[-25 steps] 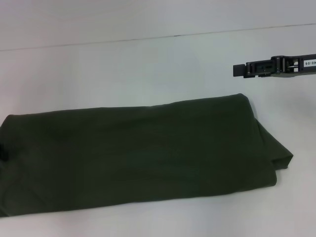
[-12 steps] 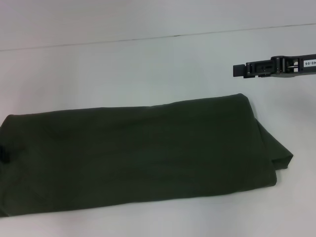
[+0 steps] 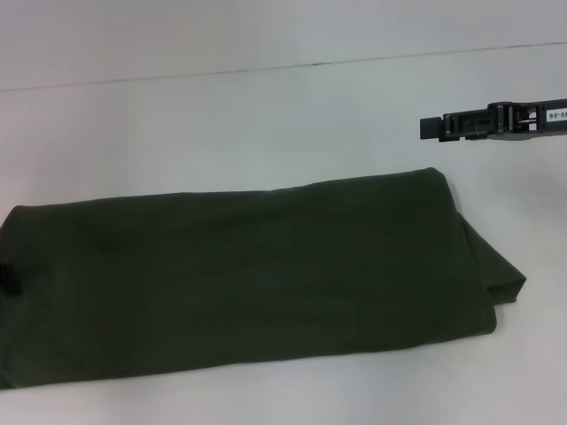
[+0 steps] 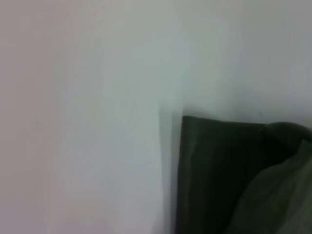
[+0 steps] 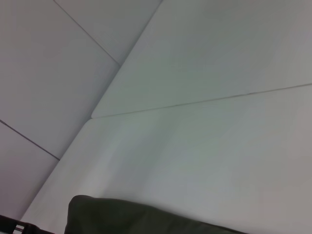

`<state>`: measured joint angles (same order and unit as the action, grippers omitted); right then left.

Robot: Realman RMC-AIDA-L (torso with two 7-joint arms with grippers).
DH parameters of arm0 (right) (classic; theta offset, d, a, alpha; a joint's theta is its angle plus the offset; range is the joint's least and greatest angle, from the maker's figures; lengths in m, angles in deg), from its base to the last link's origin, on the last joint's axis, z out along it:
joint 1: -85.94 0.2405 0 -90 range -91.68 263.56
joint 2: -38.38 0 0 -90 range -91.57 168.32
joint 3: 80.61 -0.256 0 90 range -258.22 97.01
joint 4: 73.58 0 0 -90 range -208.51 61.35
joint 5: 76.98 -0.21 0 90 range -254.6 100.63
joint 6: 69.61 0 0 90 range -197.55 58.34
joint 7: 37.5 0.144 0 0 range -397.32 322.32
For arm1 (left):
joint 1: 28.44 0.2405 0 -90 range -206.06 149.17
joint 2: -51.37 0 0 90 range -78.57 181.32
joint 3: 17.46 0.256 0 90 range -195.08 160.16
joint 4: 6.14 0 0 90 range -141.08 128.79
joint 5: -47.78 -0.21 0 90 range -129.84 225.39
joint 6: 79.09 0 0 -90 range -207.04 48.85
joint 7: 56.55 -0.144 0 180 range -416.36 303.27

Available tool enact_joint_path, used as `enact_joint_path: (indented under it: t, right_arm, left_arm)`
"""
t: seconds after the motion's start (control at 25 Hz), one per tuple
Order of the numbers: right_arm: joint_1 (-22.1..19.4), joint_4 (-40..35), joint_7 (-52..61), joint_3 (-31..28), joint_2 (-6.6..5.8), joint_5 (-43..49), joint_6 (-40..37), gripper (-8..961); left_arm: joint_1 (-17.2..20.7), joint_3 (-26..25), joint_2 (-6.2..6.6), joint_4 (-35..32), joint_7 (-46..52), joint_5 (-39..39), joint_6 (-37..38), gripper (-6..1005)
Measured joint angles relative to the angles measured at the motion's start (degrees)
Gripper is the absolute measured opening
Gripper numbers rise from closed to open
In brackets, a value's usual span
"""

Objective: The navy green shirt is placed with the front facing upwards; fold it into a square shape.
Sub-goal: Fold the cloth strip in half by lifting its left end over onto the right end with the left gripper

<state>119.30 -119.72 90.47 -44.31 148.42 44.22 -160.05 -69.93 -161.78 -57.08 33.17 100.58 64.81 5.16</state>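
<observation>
Judging progress, we saw the navy green shirt [image 3: 248, 279] folded into a long band on the white table [image 3: 266, 115], not yet square. Our right gripper [image 3: 431, 127] hovered at 2 o'clock, finger state unclear.

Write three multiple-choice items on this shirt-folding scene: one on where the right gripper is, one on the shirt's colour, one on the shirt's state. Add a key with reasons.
1. Where is the right gripper?
A. Pressing on the shirt's middle
B. Over bare table beyond the shirt's right end
C. Under the shirt

2. What colour is the navy green shirt?
A. Dark olive green
B. Bright red
C. White

3. What state is the shirt in?
A. Spread out with sleeves showing
B. Hanging in the air
C. Folded into a long band lying flat on the white table

Key: 1 B, it shows above white surface, apart from the cloth. 2 A, the cloth is dark green throughout. 3 C, no sleeves, collar or lettering show.
</observation>
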Motion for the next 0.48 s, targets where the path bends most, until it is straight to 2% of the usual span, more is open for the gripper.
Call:
enact_joint_path:
  t: [0.48]
  right_arm:
    - [0.0,0.0,0.0,0.0,0.04,0.0,0.0,641]
  left_arm:
    - [-0.1,0.0,-0.37,-0.3,-0.3,-0.5,0.0,680]
